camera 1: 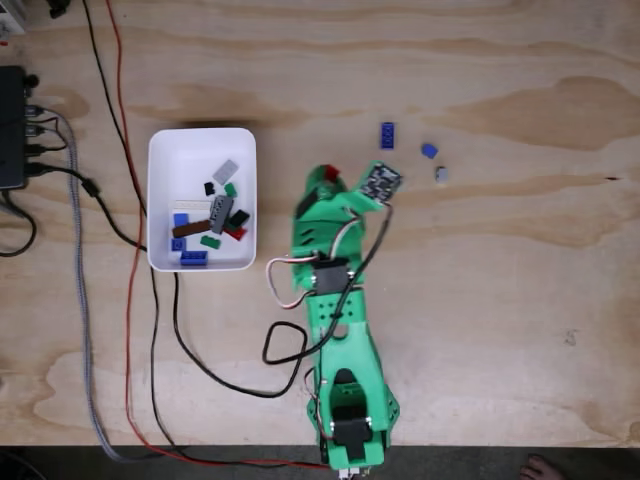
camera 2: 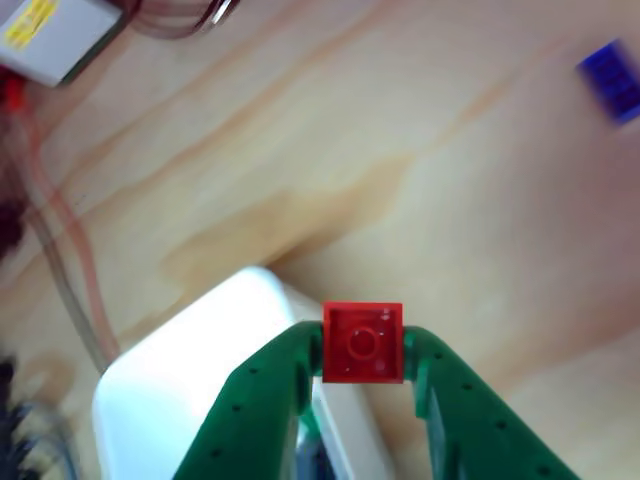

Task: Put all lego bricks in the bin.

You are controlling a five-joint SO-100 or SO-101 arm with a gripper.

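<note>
My green gripper [camera 1: 329,176] is shut on a small red lego brick [camera 1: 331,171], just right of the bin [camera 1: 200,143], a shallow white tray. In the other view the red brick [camera 2: 362,343] sits pinched between the two green fingers [camera 2: 262,390], with the bin's corner [camera 2: 190,370] below and left of it. Several bricks lie in the bin, among them a grey plate [camera 1: 225,171], a blue one [camera 1: 193,258] and a brown one [camera 1: 190,229]. On the table to the right lie a blue brick [camera 1: 387,134] [camera 2: 612,80], a smaller blue piece [camera 1: 429,150] and a pale grey piece [camera 1: 441,173].
A black box [camera 1: 11,125] with cables sits at the left edge. Black, red and braided grey cables [camera 1: 130,250] run down the table left of and below the bin. A person's foot [camera 1: 545,468] shows past the front edge. A small circuit board [camera 1: 380,181] rides on the arm.
</note>
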